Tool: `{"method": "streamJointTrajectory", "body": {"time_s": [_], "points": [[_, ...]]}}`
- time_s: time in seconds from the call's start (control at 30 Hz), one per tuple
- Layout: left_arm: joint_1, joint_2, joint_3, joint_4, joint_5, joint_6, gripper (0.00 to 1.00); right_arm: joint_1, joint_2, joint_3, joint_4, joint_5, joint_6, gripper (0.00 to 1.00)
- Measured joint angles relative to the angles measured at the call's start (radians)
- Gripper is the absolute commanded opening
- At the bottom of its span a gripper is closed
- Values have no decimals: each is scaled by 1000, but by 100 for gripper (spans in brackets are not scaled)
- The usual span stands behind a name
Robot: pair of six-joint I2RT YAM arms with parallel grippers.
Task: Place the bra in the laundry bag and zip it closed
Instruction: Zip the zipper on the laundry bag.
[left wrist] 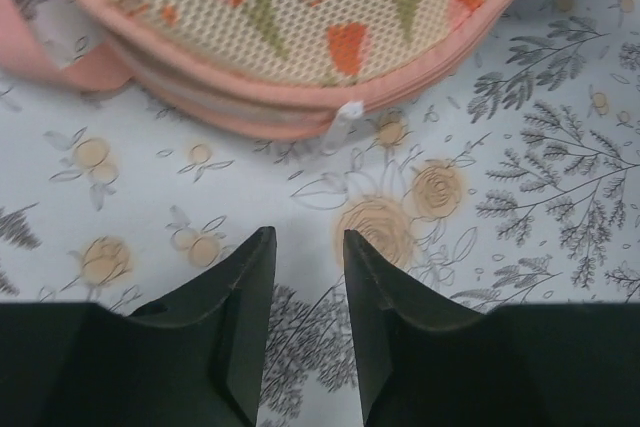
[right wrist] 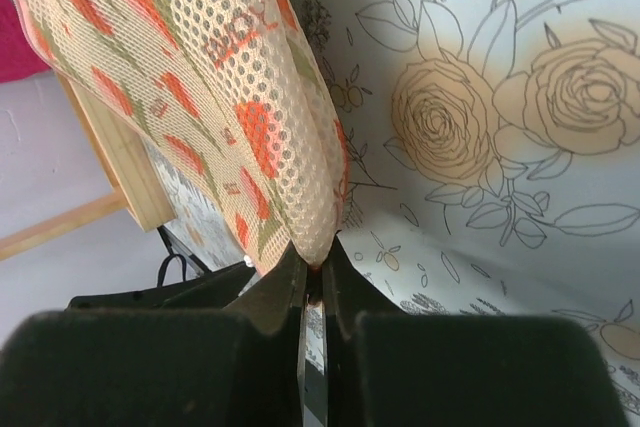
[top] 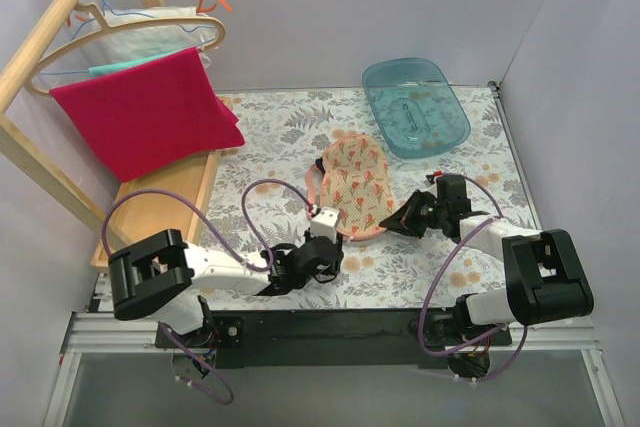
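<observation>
The laundry bag (top: 358, 185) lies in the middle of the flowered table, a peach mesh pouch with orange-red flowers. Its pink zipper edge runs across the left wrist view (left wrist: 290, 107), with a small white zipper pull (left wrist: 347, 117) at the near edge. My left gripper (left wrist: 305, 247) is open and empty, just short of that pull. My right gripper (right wrist: 312, 265) is shut on the bag's edge (right wrist: 250, 117) at its right near side (top: 395, 222). The bra is not in view.
A translucent teal tub (top: 415, 107) stands at the back right. A red towel (top: 145, 112) hangs on a wooden rack (top: 160, 202) at the left, with hangers above it. White walls close in the table.
</observation>
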Motion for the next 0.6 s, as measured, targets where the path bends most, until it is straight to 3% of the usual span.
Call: {"method": "streamJointTrajectory", "body": {"time_s": [0.2, 0.6], "points": [[0, 148, 90, 114, 96, 131, 35, 0, -13, -24, -5, -11, 0, 11], [15, 212, 102, 185, 132, 264, 37, 0, -33, -23, -5, -25, 1, 13]]}}
